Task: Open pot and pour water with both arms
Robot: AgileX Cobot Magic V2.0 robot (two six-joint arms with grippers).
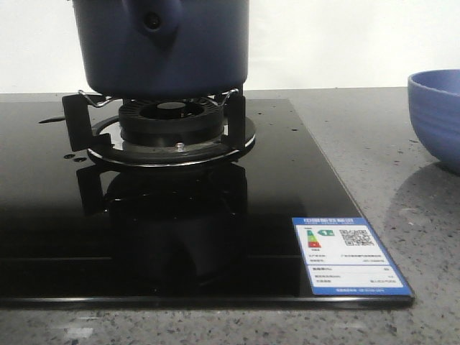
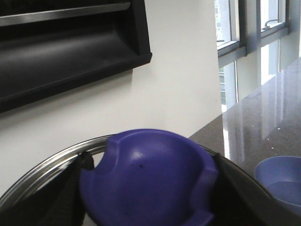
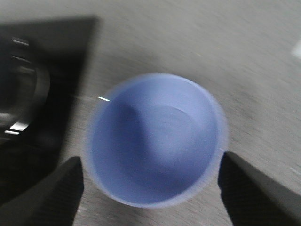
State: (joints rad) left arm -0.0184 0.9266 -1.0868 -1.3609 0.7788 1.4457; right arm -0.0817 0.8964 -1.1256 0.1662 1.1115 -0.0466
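Front view shows the pot (image 1: 162, 47) sitting on the burner (image 1: 171, 122); my left gripper (image 2: 148, 207) grasps its lid knob (image 2: 148, 181), my right gripper (image 3: 150, 188) is spread above the bowl (image 3: 153, 141), pouring not yet done.

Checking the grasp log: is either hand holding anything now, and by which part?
Left hand grips the lid by its purple knob. Right hand holds nothing; it hovers open over the bowl.
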